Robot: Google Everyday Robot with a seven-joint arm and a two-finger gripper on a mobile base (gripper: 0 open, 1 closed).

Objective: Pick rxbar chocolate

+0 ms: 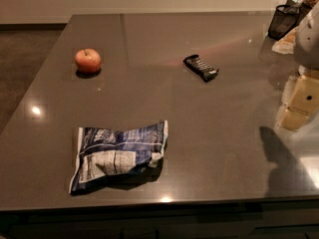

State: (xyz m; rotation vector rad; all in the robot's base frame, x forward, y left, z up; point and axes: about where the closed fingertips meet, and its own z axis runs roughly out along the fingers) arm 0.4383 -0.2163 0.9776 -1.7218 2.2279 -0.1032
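Note:
The rxbar chocolate (201,67) is a small flat black bar with pale lettering. It lies at an angle on the dark grey table (209,133), right of centre and towards the back. My gripper (298,106), pale yellow under a white arm, hangs at the right edge of the view. It is above the table, well to the right of the bar and a little nearer than it, not touching it. Its shadow falls on the table below it.
A red apple (87,60) sits at the back left. A crumpled blue-and-white chip bag (117,156) lies at the front left. A black mesh cup (284,21) and some pale items stand at the back right corner. The table's front edge runs along the bottom.

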